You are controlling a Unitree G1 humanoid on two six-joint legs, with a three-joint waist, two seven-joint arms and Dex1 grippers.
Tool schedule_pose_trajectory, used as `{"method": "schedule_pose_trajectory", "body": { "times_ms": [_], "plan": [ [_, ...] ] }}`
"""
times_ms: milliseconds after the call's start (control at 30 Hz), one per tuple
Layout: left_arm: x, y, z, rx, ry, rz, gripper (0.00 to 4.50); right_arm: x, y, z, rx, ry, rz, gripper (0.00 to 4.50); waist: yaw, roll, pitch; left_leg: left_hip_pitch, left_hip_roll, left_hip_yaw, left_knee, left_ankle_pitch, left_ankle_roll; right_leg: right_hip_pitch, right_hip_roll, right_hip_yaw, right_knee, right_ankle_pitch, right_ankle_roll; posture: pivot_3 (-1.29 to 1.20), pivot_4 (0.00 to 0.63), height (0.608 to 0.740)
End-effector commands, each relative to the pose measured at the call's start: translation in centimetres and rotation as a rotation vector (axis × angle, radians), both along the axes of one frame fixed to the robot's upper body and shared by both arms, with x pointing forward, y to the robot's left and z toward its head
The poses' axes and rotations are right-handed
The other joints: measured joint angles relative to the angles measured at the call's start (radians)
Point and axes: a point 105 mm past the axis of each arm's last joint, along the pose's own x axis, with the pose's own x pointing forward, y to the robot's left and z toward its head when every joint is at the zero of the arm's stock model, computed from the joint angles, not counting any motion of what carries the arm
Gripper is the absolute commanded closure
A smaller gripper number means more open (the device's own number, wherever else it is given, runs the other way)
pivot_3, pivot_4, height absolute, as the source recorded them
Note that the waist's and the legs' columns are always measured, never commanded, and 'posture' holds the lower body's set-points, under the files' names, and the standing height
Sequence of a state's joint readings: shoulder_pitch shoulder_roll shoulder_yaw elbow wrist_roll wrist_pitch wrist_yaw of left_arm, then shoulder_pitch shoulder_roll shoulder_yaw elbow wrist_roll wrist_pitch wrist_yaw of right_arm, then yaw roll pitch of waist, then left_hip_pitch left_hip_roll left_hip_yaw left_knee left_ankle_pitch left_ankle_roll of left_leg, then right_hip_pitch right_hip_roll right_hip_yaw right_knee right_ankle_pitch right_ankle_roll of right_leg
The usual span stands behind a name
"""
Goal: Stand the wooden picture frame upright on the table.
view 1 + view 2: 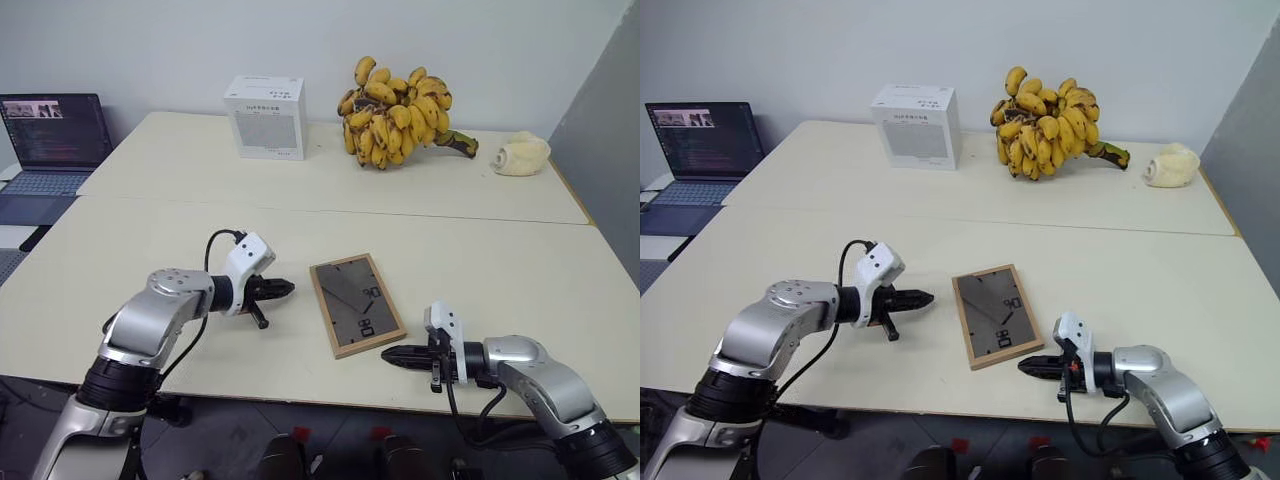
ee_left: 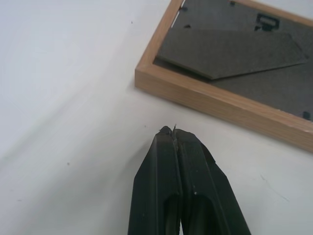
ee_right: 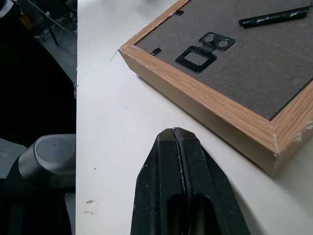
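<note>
Nearest the camera, the right gripper (image 1: 392, 354) hovered low over the table's (image 1: 520, 270) front edge, its two black fingers pressed together and pointing toward the frame's (image 1: 356, 304) near right corner, just beside it but not touching. Across from it, the left gripper (image 1: 285, 290) pointed at the frame's left long side, fingers likewise shut tight, the tips near the wood with a strip of bare table between.

The frame lay flat, face down, on the front section of the table, dark grey back up, the stand flap (image 2: 230, 51) folded flat against it and the small metal hanger (image 3: 200, 55) showing near the front end. Nothing held it.

My reading was that the step in hand was the approach, with the lift not yet begun. Doing it well seemed to call for opening one pair of fingers before closing in, since shut tips could only nudge. A thin rim lying flush on a smooth top would likely slide rather than tip, so one gripper bracing a side while the other pried or pinched the opposite side looked the safer plan. The flap probably had to swing out before the frame could stand alone; otherwise it might fall back. Pushing toward the front edge risked sending it off the table.
</note>
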State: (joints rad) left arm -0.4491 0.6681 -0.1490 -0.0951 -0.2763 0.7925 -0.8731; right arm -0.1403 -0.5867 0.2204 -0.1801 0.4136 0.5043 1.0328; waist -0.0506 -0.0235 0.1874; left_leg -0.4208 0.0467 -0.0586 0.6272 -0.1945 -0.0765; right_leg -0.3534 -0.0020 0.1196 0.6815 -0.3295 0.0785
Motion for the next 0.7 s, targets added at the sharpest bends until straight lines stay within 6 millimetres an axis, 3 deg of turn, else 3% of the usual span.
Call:
{"method": "schedule_pose_trajectory", "body": {
  "times_ms": [33,200,367,567,700],
  "plan": [
    [0.9,-1.4,-1.4,0.022,-0.02,-0.003,4.48,0.1,1.2,0.7,0.021,-0.02,0.039,4.5,0.0,0.0,0.0,0.0,0.0,0.0,0.0,0.0,0.0,0.0,0.0,0.0,0.0,0.0,0.0,0.0,0.15,0.74],
    [3.0,-4.4,-2.5,0.004,-0.032,-0.026,4.48,0.4,2.4,1.4,0.041,-0.038,0.059,4.5,0.02,0.0,0.0,0.001,-0.001,-0.001,0.001,0.0,0.0,0.001,0.0,0.0,0.0,0.0,0.001,0.0,0.15,0.74],
    [4.4,-7.2,-1.8,-0.023,-0.073,-0.081,4.48,0.7,3.0,1.6,0.05,-0.043,0.053,4.5,0.029,0.0,0.0,0.0,-0.002,0.0,0.002,0.0,0.0,0.002,-0.001,0.0,-0.001,0.001,0.001,0.0,0.15,0.74],
    [5.0,-7.4,-1.3,-0.029,-0.089,-0.097,4.48,0.7,3.1,1.5,0.055,-0.043,0.045,4.5,0.024,0.0,0.0,0.0,-0.002,0.0,0.001,0.0,0.0,0.001,-0.001,0.0,-0.001,0.001,0.001,0.0,0.15,0.74],
    [4.7,-6.2,-1.0,-0.021,-0.085,-0.086,4.48,0.4,2.7,1.3,0.048,-0.04,0.039,4.5,0.021,0.0,0.0,0.0,-0.002,0.0,0.001,0.0,0.0,0.001,-0.001,0.0,-0.001,0.001,0.001,0.0,0.15,0.74]
  ]
}}
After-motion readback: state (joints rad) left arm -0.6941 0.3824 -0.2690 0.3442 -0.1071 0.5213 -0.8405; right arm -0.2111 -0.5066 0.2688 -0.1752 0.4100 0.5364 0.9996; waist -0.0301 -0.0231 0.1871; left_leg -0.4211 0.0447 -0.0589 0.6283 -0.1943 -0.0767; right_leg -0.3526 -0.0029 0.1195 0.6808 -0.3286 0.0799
